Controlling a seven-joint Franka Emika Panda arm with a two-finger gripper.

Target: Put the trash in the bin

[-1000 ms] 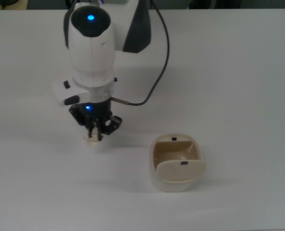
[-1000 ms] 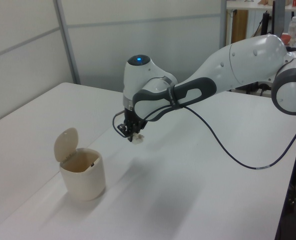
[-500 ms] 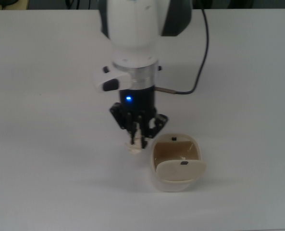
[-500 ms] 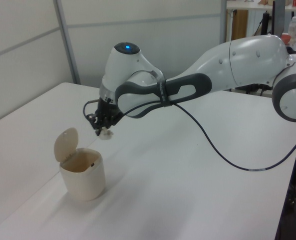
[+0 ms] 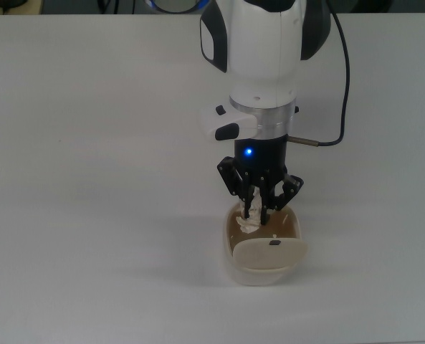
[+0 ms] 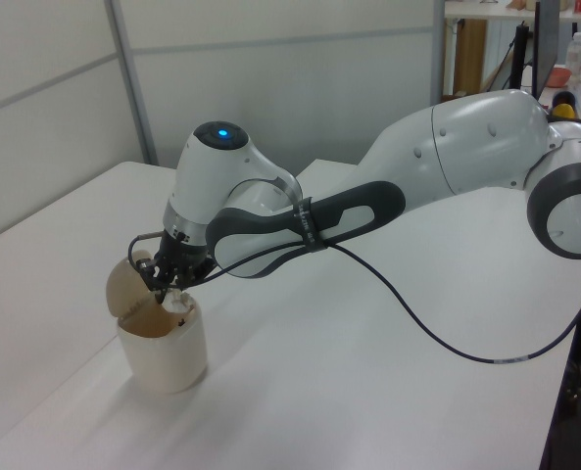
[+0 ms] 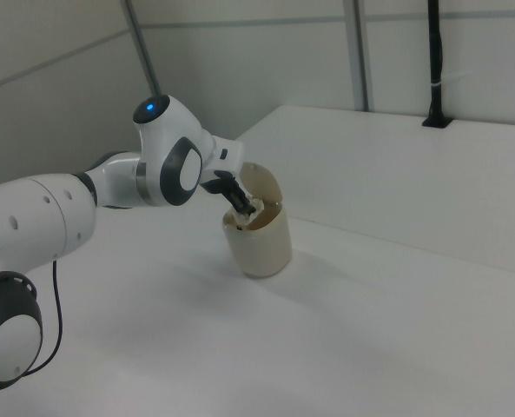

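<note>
The beige bin (image 5: 234, 269) (image 6: 163, 357) (image 7: 261, 248) stands on the white table with its flap lid (image 5: 269, 251) (image 6: 123, 289) swung up. My gripper (image 5: 256, 213) (image 6: 168, 291) (image 7: 242, 204) hangs right over the bin's open mouth, shut on the trash (image 5: 248, 222) (image 6: 179, 300) (image 7: 250, 208), a crumpled cream-white paper wad. The wad sits at about rim height, inside the outline of the opening in the top view.
A black cable (image 5: 337, 107) (image 6: 447, 323) loops from my wrist over the table. The white table (image 5: 90, 215) spreads wide around the bin. A wall and a metal post (image 6: 128, 83) stand behind the table in the left view.
My gripper carried the trash toward the top view's right, from beside the bin to directly over its opening, and rose to about rim height.
</note>
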